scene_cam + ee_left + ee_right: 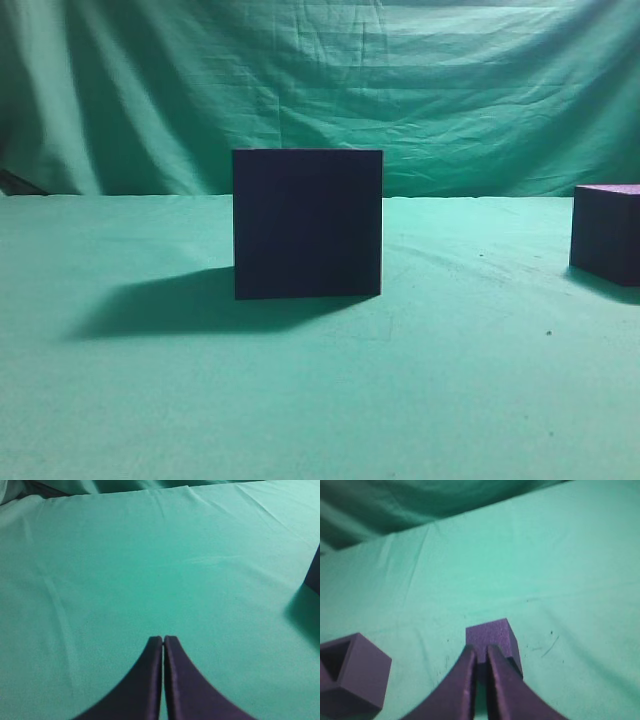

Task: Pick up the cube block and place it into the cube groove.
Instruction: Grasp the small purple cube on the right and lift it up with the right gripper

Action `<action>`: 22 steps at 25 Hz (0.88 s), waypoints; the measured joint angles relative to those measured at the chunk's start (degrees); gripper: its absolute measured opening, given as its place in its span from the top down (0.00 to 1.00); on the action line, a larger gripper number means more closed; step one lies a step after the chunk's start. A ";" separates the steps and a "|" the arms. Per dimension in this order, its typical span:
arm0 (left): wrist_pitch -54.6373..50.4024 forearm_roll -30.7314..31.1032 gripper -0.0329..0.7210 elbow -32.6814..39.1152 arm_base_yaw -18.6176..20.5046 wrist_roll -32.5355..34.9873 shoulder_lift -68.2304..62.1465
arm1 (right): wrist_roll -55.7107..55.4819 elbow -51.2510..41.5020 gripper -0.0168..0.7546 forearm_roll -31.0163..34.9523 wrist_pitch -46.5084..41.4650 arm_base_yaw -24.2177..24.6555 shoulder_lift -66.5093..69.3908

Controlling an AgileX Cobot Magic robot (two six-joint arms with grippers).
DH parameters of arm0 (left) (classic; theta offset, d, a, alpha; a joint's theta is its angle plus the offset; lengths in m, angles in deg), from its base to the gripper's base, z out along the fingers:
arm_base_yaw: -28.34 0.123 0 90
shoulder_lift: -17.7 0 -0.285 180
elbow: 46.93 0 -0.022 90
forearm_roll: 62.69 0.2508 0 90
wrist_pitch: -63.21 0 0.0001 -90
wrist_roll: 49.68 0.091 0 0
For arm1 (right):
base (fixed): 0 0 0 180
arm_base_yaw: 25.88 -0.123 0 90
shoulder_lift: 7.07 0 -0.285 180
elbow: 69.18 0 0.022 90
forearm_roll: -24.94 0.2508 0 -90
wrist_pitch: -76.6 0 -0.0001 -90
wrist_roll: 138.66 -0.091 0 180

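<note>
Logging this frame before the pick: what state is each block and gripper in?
cube block: on the cloth, upright, not gripped.
cube groove: upright on the cloth, open cavity on top, nothing seen inside.
left gripper: fingers shut, holding nothing, over bare cloth.
right gripper: fingers nearly closed, just above the cube block.

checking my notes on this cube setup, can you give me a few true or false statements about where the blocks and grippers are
1. The cube block sits inside the cube groove. False: it rests on the green cloth, apart from the groove.
2. The left gripper is shut and holds nothing. True.
3. The cube groove stands on the cloth. True.
4. The right gripper hangs over the groove. False: its tips, nearly together, are over the cube block.
</note>
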 joint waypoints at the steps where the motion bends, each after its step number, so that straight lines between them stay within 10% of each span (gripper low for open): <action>1: 0.00 0.00 0.96 0.00 0.00 0.00 0.00 | 1.54 1.18 0.91 0.05 -0.74 0.00 1.49; 7: 0.00 0.00 0.96 0.00 0.00 0.00 0.00 | 14.22 15.14 0.98 -2.65 -17.04 0.00 16.82; 17: 0.00 0.00 0.96 0.00 0.00 0.00 0.00 | -11.35 32.93 0.98 -32.43 -30.19 -14.21 43.15; 22: 0.00 0.00 0.96 0.00 0.00 0.00 0.00 | -15.27 37.14 0.65 -33.15 -30.90 -15.16 52.44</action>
